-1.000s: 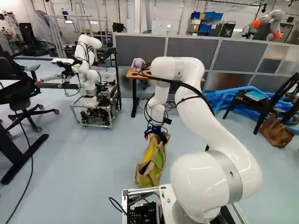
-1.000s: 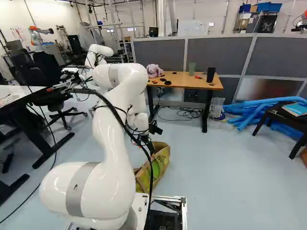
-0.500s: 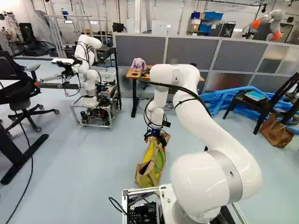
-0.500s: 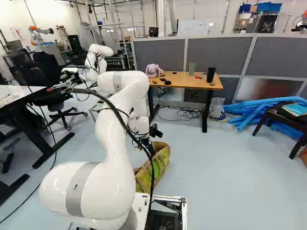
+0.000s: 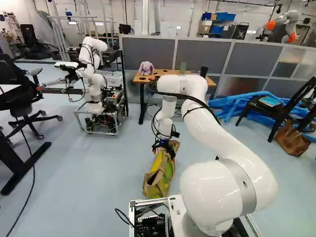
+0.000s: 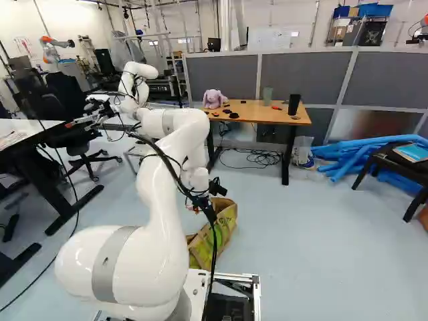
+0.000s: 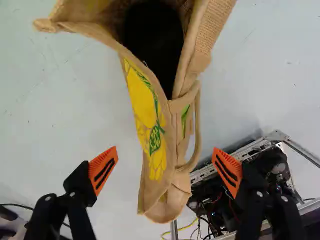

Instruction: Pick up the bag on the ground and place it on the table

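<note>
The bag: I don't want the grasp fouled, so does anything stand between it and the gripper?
Nothing visible does: in the wrist view the gripper stands open over the bag, with one finger toward either side of it.

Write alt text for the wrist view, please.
An open gripper with orange pads points down at a tan bag with a yellow print, one pad to each side, neither touching it. Ahead gapes its dark mouth; pale floor lies around.
</note>
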Tool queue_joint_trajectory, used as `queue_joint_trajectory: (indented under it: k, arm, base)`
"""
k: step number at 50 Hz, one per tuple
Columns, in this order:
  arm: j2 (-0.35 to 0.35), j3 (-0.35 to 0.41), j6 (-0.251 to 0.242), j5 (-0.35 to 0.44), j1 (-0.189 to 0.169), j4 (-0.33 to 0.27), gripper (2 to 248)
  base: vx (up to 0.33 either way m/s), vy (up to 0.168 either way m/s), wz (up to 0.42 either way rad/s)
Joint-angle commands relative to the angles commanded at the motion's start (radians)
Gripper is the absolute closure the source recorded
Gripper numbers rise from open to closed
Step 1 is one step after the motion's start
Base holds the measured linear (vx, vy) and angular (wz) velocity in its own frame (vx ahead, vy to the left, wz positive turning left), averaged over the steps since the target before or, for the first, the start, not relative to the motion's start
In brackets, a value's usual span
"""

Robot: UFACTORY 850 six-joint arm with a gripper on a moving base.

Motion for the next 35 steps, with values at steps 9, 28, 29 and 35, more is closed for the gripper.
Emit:
queue_joint_trajectory:
  k: [9,28,29,35]
  arm:
    - [-0.035,-0.03,0.0,0.0,0.0,0.0,3]
    - [-0.108,-0.095,0.0,0.0,0.0,0.0,3]
    - [-0.112,-0.098,0.0,0.0,0.0,0.0,3]
    - [-0.135,-0.119,0.0,0.0,0.0,0.0,3]
  base:
    - [0.0,0.0,0.0]
    - [0.0,0.0,0.0]
    - [0.0,0.0,0.0]
    - [0.0,0.0,0.0]
